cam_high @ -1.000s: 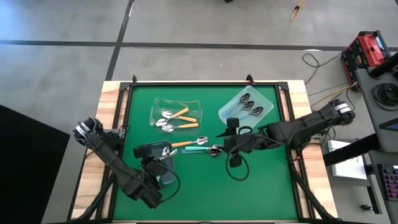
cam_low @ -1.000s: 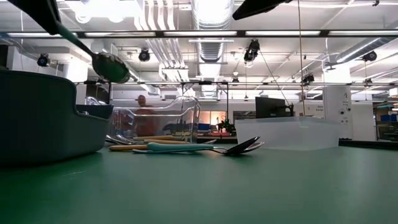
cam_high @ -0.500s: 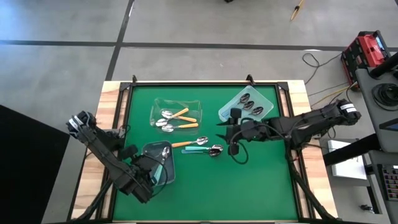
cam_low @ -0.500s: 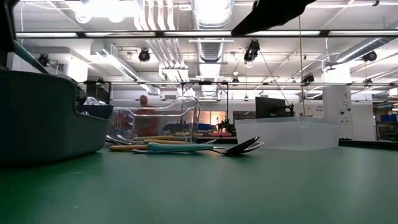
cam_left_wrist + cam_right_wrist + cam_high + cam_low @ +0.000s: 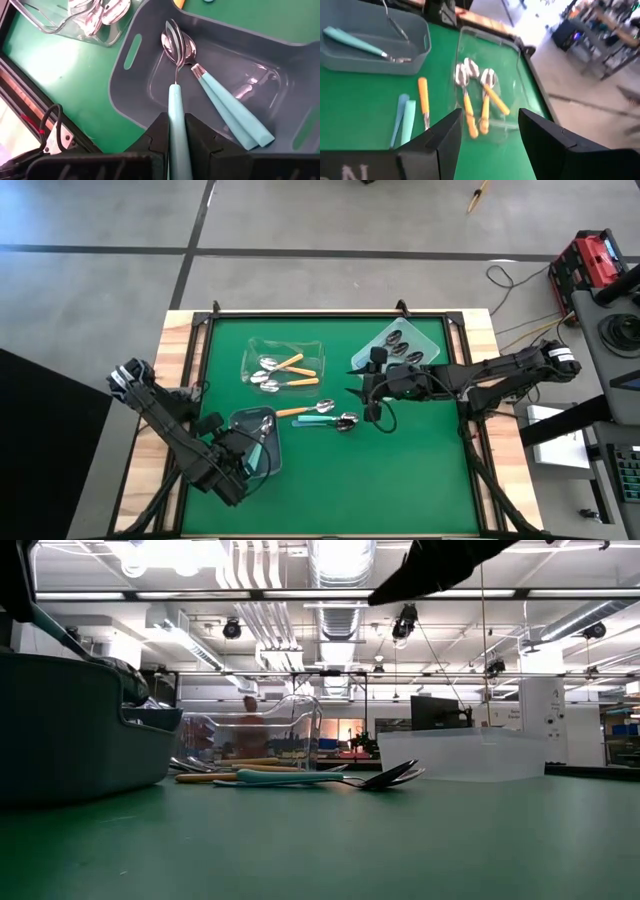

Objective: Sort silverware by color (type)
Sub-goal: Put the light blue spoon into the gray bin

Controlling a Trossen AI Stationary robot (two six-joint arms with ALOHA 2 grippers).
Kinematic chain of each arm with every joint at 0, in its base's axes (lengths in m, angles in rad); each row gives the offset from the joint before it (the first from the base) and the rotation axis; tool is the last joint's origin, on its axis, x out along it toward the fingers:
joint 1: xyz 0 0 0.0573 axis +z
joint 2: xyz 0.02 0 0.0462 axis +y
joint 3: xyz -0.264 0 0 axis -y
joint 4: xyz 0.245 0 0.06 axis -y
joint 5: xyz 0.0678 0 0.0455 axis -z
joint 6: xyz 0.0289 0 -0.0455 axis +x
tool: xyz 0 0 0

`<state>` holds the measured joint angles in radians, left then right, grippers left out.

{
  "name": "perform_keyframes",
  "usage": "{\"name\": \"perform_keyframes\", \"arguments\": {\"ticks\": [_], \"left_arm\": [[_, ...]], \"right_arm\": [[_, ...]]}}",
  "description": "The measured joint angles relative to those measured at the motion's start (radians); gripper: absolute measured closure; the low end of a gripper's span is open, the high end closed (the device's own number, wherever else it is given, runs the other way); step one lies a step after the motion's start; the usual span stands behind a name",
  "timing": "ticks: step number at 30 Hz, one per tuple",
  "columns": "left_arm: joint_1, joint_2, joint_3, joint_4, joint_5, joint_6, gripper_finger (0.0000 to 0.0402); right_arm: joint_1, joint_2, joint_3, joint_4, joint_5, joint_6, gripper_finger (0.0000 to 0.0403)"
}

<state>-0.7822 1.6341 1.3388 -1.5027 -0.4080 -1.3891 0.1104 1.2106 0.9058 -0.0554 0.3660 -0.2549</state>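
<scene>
1. The left gripper [image 5: 172, 131] is pinching a slim matte teal-handled spoon [image 5: 175, 95], its shiny bowl dipping into the smooth grey bin [image 5: 135, 90] ahead.
2. The right gripper [image 5: 485, 135] is hovering partly open, glossy orange spoons [image 5: 475, 105] lying beyond its fingers.

Almost nothing legible shows. The only lettering is on the right arm's own tool body [image 5: 350, 172] in the right wrist view: a pale capital "N" with part of another character just before it, cut off by the picture's edge, so the word cannot be made out. The bins, the spoons, the worktop and the room beyond carry no text, label, brand or number that can be read.
</scene>
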Motion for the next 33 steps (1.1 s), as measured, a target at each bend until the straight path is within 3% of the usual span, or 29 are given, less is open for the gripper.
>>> {"name": "perform_keyframes", "arguments": {"ticks": [8, 13, 33], "left_arm": [[0.000, 0.000, -0.009, 0.010, -0.005, 0.072, 0.0379], [0.000, 0.000, -0.034, 0.015, -0.028, 0.080, 0.0375], [0.000, 0.001, -0.046, 0.094, -0.061, 0.124, 0.0377]], "right_arm": [[-0.013, -0.028, 0.000, 0.105, -0.020, -0.128, 0.0218], [-0.034, -0.032, -0.007, 0.107, -0.160, -0.135, 0.0218], [-0.053, -0.032, -0.023, 0.113, -0.164, -0.128, 0.0218]]}}
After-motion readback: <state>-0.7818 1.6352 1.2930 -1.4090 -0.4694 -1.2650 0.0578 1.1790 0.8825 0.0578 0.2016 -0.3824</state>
